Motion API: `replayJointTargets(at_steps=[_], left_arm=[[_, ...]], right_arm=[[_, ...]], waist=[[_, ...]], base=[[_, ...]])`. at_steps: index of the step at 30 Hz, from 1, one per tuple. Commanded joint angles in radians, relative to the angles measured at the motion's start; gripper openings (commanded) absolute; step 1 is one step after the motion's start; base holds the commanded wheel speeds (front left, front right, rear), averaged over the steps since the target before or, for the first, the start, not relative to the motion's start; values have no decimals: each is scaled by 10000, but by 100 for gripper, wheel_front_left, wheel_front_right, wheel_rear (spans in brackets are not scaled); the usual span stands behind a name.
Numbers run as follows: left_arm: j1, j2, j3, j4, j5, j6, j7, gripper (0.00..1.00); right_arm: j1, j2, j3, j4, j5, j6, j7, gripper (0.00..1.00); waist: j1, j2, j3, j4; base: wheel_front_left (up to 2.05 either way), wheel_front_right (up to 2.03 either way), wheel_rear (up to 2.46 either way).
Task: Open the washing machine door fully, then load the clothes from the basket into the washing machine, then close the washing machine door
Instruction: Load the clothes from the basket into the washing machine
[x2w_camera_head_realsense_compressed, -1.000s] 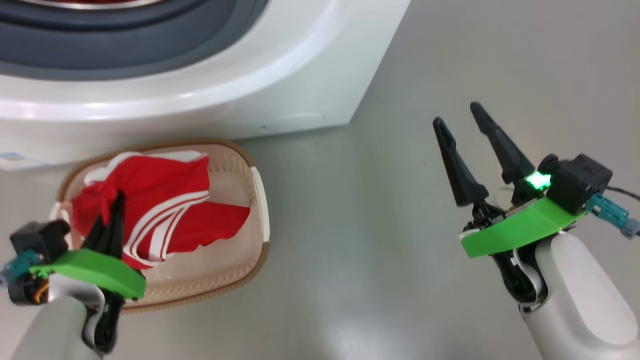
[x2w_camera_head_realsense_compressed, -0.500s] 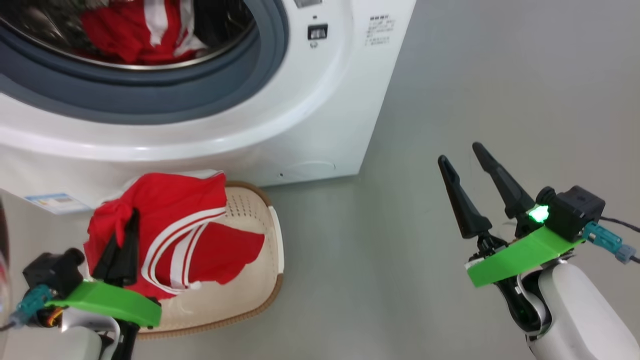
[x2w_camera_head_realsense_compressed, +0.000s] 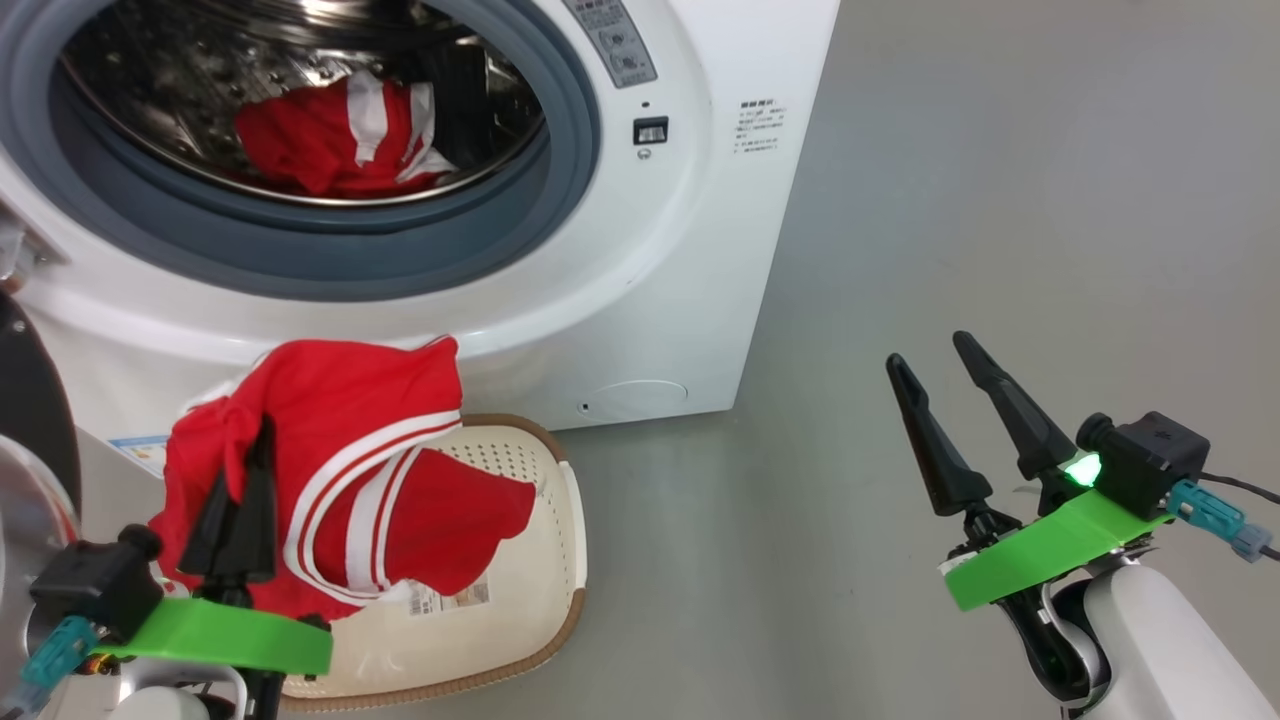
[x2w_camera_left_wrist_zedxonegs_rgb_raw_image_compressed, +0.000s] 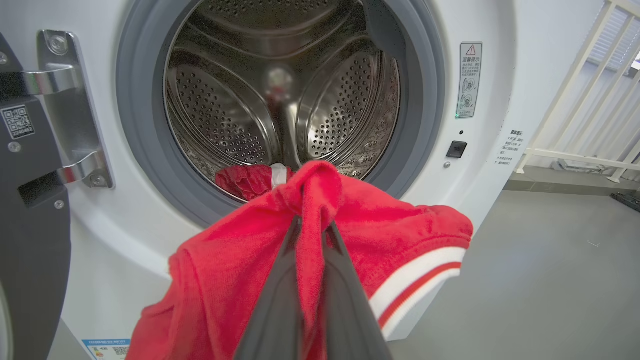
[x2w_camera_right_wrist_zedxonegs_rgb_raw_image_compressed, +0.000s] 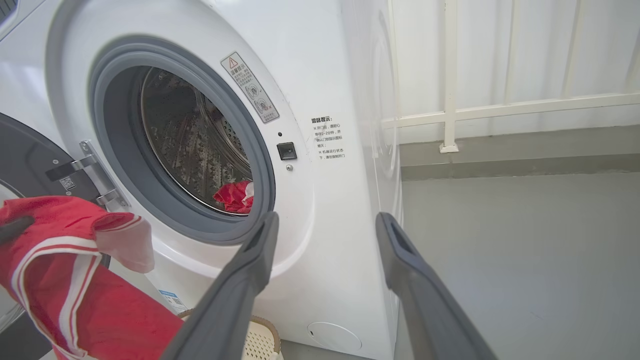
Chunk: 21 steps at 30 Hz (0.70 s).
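The washing machine (x2w_camera_head_realsense_compressed: 690, 250) stands with its door (x2w_camera_left_wrist_zedxonegs_rgb_raw_image_compressed: 30, 240) swung open to the left. One red garment (x2w_camera_head_realsense_compressed: 335, 140) lies in the steel drum (x2w_camera_left_wrist_zedxonegs_rgb_raw_image_compressed: 235, 115). My left gripper (x2w_camera_head_realsense_compressed: 260, 435) is shut on a bunched fold of another red, white-striped piece of the clothes (x2w_camera_head_realsense_compressed: 350, 450), held above the basket (x2w_camera_head_realsense_compressed: 535, 560) and in front of the drum opening. In the left wrist view the fabric (x2w_camera_left_wrist_zedxonegs_rgb_raw_image_compressed: 350, 220) drapes over the closed fingers (x2w_camera_left_wrist_zedxonegs_rgb_raw_image_compressed: 280, 300). My right gripper (x2w_camera_head_realsense_compressed: 928, 350) hangs open and empty over the floor to the right.
The grey floor (x2w_camera_head_realsense_compressed: 1000, 200) spreads wide to the right of the machine. A white railing (x2w_camera_right_wrist_zedxonegs_rgb_raw_image_compressed: 450, 100) runs along the wall behind. The open door's hinge (x2w_camera_left_wrist_zedxonegs_rgb_raw_image_compressed: 75, 115) sits left of the grey seal (x2w_camera_head_realsense_compressed: 560, 200). A round flap (x2w_camera_head_realsense_compressed: 640, 395) is low on the front.
The head camera has tilted up, bringing the drum into view. My left gripper has lifted the red garment up out of the basket. The right gripper has stayed open.
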Motion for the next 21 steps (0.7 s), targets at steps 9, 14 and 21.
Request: replayJointTargets(at_steps=[9, 14, 21], left_arm=[[398, 364, 407, -1404, 185, 511, 104, 0], [467, 400, 396, -1618, 195, 591, 132, 0], [485, 413, 339, -1862, 223, 689, 173, 0]], right_arm=[[226, -164, 69, -249, 86, 16, -49, 100], [236, -194, 90, -260, 78, 16, -49, 100], [225, -220, 152, -245, 79, 16, -49, 100]], waist=[[0, 0, -228, 78], [0, 0, -227, 89], [0, 0, -217, 79]], base=[[0, 0, 0], [0, 0, 0], [0, 0, 0]])
